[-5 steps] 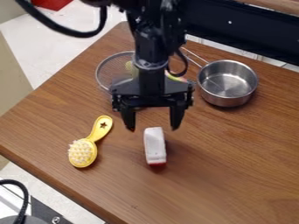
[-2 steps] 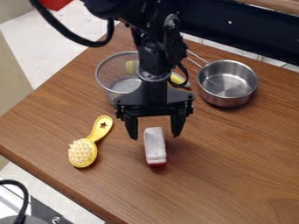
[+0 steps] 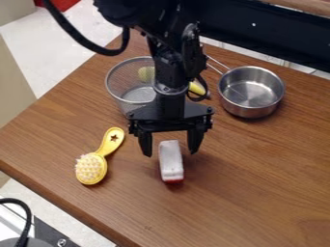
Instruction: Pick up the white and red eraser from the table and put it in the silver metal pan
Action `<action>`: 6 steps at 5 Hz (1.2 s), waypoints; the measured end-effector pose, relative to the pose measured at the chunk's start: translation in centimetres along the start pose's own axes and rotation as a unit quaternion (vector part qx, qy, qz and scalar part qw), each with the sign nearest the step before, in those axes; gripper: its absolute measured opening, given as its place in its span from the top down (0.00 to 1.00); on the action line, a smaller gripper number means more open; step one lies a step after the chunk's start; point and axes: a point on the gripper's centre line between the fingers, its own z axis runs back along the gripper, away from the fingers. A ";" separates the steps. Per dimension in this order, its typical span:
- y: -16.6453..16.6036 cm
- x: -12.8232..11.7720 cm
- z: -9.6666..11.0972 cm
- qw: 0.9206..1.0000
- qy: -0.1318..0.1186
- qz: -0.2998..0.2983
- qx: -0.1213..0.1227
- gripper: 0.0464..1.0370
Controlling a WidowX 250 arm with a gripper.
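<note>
Camera height: above the table (image 3: pixel 258 154), looking down on its top at a slant
Facing: toward my arm (image 3: pixel 170 67), which enters at the top edge of the frame; my gripper (image 3: pixel 170 153) hangs near the centre
Table angle: askew, one side running diagonally from the left edge to the bottom edge
Nearness: close enough to crop my arm at the top and the table at the right, yet take in the whole saucepan (image 3: pixel 251 90) at upper right

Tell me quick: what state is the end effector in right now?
End effector: open, holding nothing, its fingers apart around the near-side air above the far end of the white block.
</note>
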 end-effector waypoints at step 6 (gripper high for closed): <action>0.2 0.1 -1.1 0.997 -0.016 -0.078 0.006 0.55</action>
